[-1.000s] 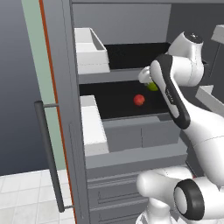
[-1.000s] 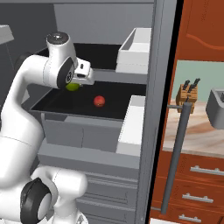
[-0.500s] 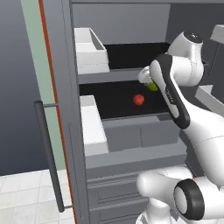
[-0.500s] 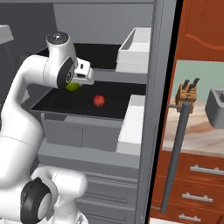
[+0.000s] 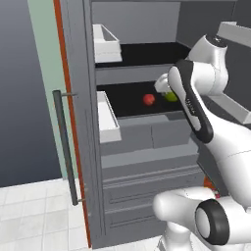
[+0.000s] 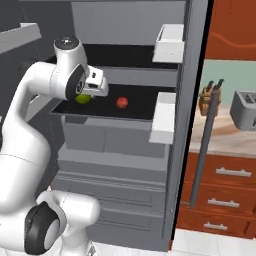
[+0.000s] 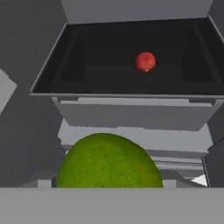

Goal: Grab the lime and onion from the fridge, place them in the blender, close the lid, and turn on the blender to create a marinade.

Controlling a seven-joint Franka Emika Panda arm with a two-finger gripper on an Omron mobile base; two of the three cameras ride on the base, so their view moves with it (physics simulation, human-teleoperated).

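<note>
The fridge (image 5: 127,147) is standing open, with its grey body occupying the centre of the left base view and its black-walled shelves showing in the upper middle. Its door, with the orange-red edge and the long dark handle (image 5: 65,147), is sitting at the left of that frame; in the right base view the other door's handle is running down the right of centre.

The lime (image 6: 83,98) is held in the gripper, at the left of centre in the right base view, just beside the white hand of the arm. In the left base view it is showing as a yellow-green patch partly hidden behind the arm, right of centre. In the hand view the lime is looming large at the bottom centre, directly ahead of the camera.

The onion (image 5: 149,99) is resting on the middle black shelf, near the lime but apart from it. In the hand view it is appearing as a small red ball in the upper centre, inside the black compartment.

The gripper (image 6: 89,96) is hanging at the lime, at the shelf front. The fingertips are not visible, but the jaws are gripping the lime.

White door bins (image 5: 107,117) are sitting at the shelf edges.
</note>
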